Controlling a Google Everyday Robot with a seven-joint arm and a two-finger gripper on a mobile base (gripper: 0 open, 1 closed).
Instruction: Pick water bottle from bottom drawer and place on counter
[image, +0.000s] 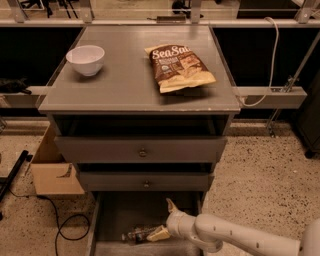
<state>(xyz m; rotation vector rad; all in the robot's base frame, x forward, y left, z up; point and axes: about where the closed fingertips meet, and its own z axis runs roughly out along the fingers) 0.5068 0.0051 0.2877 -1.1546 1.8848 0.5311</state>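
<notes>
Bottle (139, 234) lies on side in bottom drawer (125, 210), lower centre of frame. Pincer (165, 220) low inside drawer, fingers spread apart, lower tip at bottle's end, likely lining up to straddle it. Surface (125, 87) above holds bowl (86, 59) and chip bag (180, 67), with room between for bottle.

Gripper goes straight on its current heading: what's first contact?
Probably the water bottle lying on the floor of the bottom drawer. The gripper is open, low in the drawer, pointing left toward it. Depth is unclear, so it may skim past.
</notes>
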